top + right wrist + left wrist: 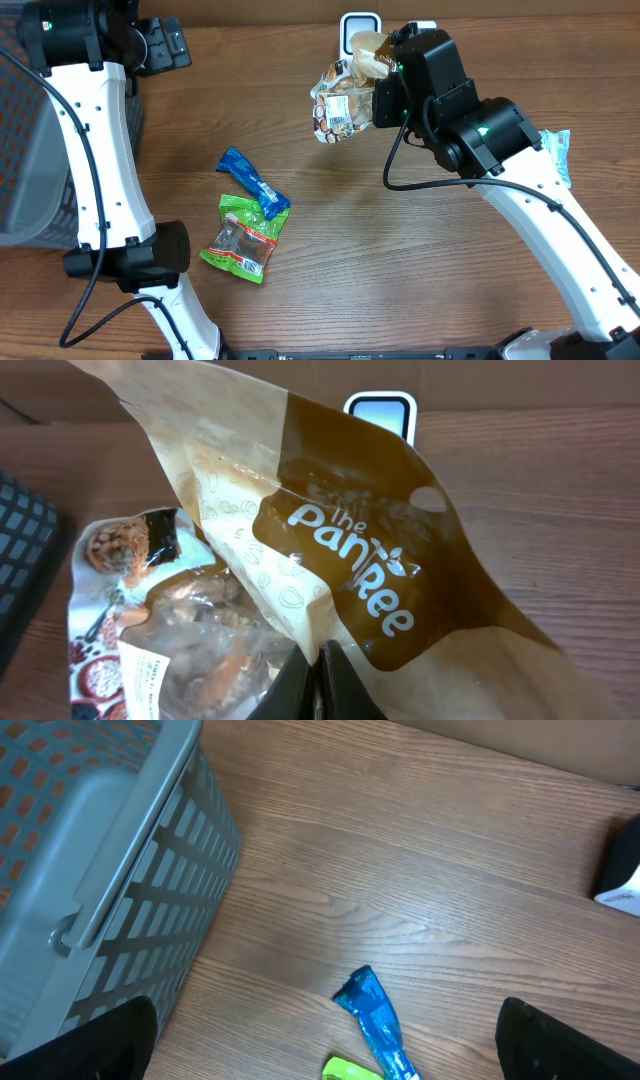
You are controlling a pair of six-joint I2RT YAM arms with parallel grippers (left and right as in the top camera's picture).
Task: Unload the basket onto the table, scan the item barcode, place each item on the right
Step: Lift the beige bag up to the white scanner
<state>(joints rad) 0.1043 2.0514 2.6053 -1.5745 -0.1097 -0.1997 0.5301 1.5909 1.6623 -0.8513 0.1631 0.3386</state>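
Observation:
My right gripper point(320, 665) is shut on a brown and cream snack bag point(340, 540), pinching it by its edge. In the overhead view the bag point(338, 102) hangs above the table just in front of the white scanner point(359, 28), with my right gripper point(378, 72) above and to its right. A white printed label point(342, 121) shows on the bag's clear lower part. The scanner point(380, 412) stands right behind the bag's top edge. At the back left, beside the basket, my left gripper point(165, 45) is open and empty.
A grey slatted basket point(30, 150) fills the left edge. On the table's middle left lie a blue packet point(253, 183) and a green packet point(243, 237). The blue packet point(375, 1025) also lies below my left gripper point(335, 1040). A teal packet point(558, 150) sits at the right.

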